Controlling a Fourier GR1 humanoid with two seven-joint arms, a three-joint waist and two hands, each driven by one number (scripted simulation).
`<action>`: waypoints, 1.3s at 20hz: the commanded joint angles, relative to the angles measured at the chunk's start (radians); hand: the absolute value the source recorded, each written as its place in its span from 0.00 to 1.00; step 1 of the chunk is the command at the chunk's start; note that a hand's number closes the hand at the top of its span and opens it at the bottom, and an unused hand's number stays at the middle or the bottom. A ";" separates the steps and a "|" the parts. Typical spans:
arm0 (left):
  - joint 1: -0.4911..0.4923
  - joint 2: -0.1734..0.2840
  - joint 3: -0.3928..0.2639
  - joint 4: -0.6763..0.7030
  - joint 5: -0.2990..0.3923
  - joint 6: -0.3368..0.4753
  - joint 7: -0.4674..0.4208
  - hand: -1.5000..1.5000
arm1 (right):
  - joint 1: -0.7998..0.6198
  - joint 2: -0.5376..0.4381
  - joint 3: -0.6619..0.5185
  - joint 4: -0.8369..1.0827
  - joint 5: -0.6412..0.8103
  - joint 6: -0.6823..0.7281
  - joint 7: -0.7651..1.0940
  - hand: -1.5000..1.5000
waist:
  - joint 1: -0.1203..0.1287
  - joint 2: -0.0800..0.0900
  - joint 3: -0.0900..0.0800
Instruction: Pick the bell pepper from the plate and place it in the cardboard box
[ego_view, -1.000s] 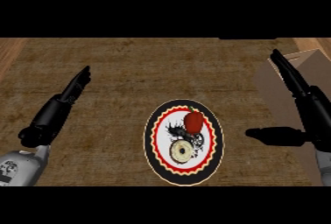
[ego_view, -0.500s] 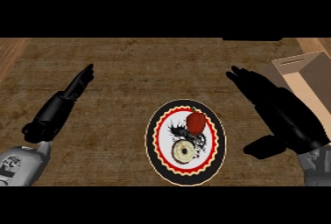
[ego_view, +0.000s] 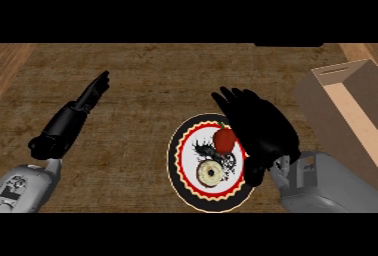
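Red bell pepper (ego_view: 224, 139) on plate (ego_view: 184, 170); right hand (ego_view: 258, 127) just beside it, nothing held.

Item: bell pepper, lying on the upper right part of a round plate with a black rim, red scalloped band and white centre; a pale ring-shaped item (ego_view: 210, 171) lies below it on the same plate. Right hand: over the plate's right edge, close against the pepper's right side, fingers (ego_view: 230, 100) extended and spread, not closed on anything. Left hand (ego_view: 90, 95): at the left over the brown desk (ego_view: 148, 75), well apart from the plate, fingers straight, holding nothing. Cardboard box (ego_view: 347, 110): open, at the right edge of the desk, apart from the plate.
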 joint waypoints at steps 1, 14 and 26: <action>0.014 -0.016 0.004 0.027 -0.030 -0.012 -0.039 0.50 | -0.068 0.134 0.017 0.088 -0.002 0.104 0.146 0.00 | -0.006 0.001 0.001; 0.015 -0.052 0.048 -0.004 -0.052 -0.041 0.012 0.50 | -0.014 0.278 0.055 0.279 0.199 0.063 0.139 0.00 | -0.009 0.001 0.002; 0.084 -0.107 0.060 -0.114 -0.117 -0.057 0.048 0.50 | 0.072 0.340 0.028 0.348 0.384 0.081 0.078 0.00 | -0.010 -0.001 0.002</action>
